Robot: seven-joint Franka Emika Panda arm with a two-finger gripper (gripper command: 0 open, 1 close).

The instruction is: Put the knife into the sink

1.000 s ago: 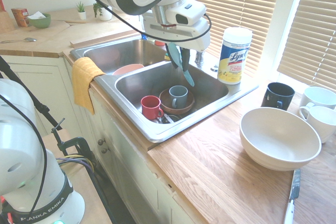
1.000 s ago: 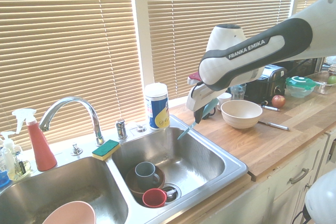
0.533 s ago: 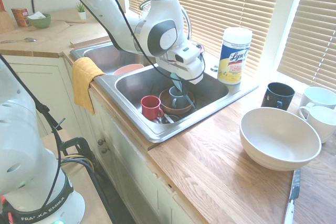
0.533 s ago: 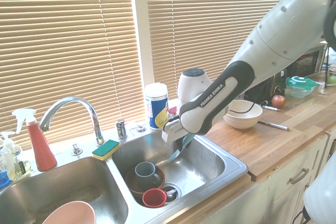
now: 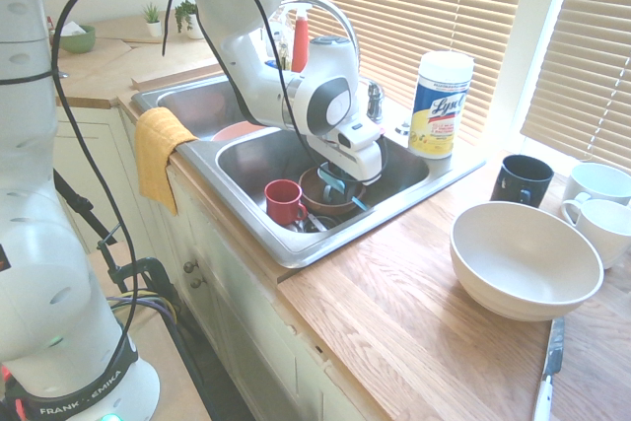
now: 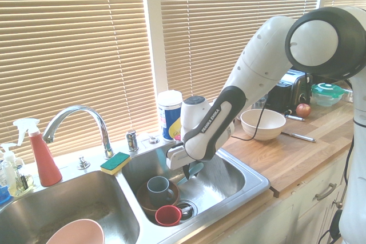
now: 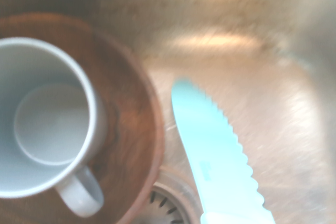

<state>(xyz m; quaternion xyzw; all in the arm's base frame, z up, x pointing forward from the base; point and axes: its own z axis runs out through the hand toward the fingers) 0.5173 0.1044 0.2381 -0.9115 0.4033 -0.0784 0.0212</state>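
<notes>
Two basins make up the steel sink, and I am down inside the one nearer the wooden surface, my jaws clamped on the turquoise knife, which hangs tilted with its tip toward the basin floor. In the second exterior view the knife shows as a short turquoise length below my wrist, above the steel bottom and just beside the dishes; I cannot tell whether its tip touches the steel. From my wrist the serrated blade lies over the basin floor beside a brown wooden bowl that holds a grey mug, and the drain strainer shows between bowl and blade. In the first exterior view a red mug sits in the same basin at about nine o'clock from the wooden bowl. A pink bowl sits in the other basin, and a yellow cloth hangs over the sink's front edge. A Lysol wipes canister stands on the rim at two o'clock from me. Out on the surface are a large cream bowl, a black mug and a white-handled knife, all well apart from the sink.
</notes>
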